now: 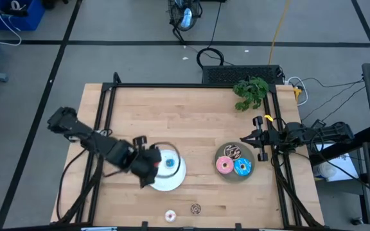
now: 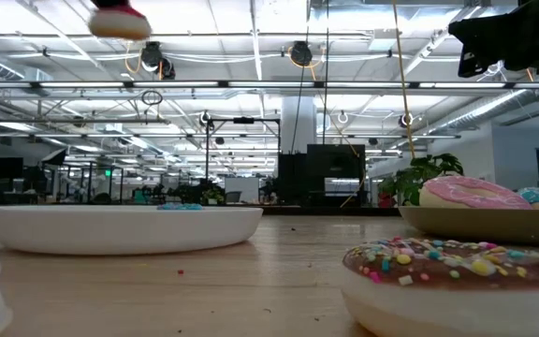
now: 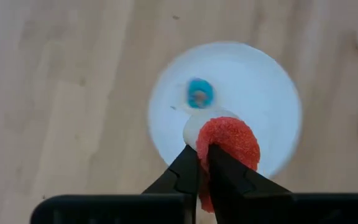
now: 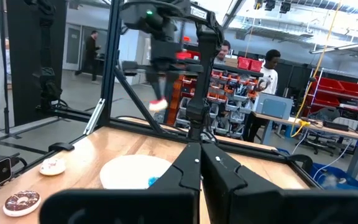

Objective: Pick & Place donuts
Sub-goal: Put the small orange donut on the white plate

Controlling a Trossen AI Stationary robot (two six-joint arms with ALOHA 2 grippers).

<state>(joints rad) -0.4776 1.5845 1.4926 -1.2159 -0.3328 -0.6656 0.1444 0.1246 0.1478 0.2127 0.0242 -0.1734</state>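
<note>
While the left tool (image 3: 202,163) hangs above the white plate (image 1: 175,178), we see its two fingers pinched nearly together on the red mini donut (image 3: 229,144), which juts out just past the fingertips. From the left wrist, that red ring sits over the near part of the plate, and a pale underside shows at its edge. On the plate itself lies the blue mini donut (image 3: 199,93), a little beyond the tool and well clear of it. From the low camera the red donut (image 2: 120,21) floats high over the white plate (image 2: 120,227), with nothing touching the dish.

We find the right tool (image 1: 244,139) at the right edge of the worktop (image 1: 191,122), its fingers closed flat against each other with nothing between them. It points toward the grey plate (image 1: 225,176), which lies just beside it and carries three larger donuts: the pink donut (image 1: 224,165), the blue donut (image 1: 242,168) and the chocolate donut (image 1: 231,152), packed close together.

Two more minis rest on the bare wood near the front edge, apart from both plates: the white mini (image 1: 170,215) and the brown mini (image 1: 195,208), side by side with a small gap. A green plant (image 1: 250,92) stands at the far right corner.
</note>
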